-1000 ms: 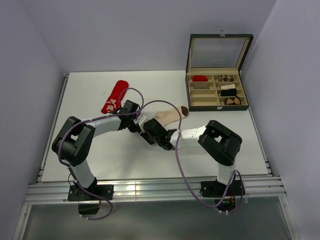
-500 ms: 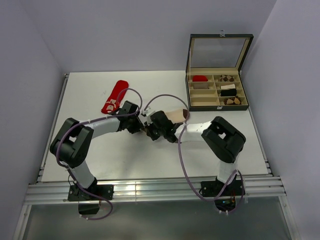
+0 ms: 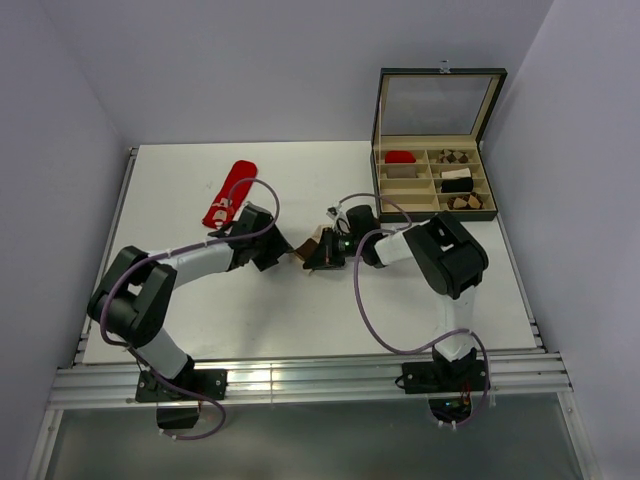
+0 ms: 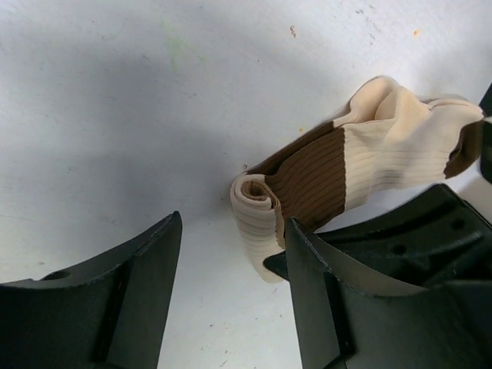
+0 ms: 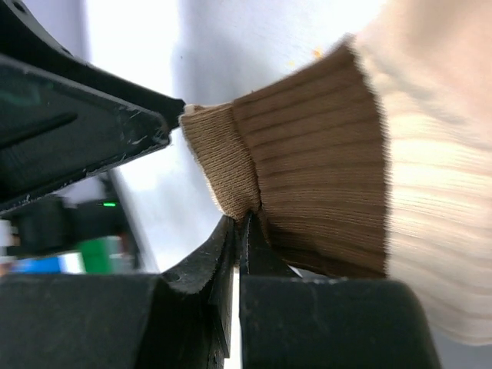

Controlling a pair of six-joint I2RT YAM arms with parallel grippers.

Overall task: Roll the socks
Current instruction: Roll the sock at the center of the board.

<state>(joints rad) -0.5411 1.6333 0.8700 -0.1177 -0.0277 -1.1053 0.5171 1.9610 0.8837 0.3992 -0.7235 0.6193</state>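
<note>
Between the right jaws, the cream sock [image 5: 315, 154] is pinched.

From above, the cream sock [image 3: 311, 240] is mostly hiding under the left gripper [image 3: 283, 252] and the right gripper [image 3: 322, 252], with only a little bit peeking out. The small things sitting in the box [image 3: 377, 185] are looking too tiny to name. In the right wrist view the sock is running off the right edge, and the dark shapes on the left are looking blurry. In the left wrist view the sock's far end is hiding behind the right gripper.
</note>
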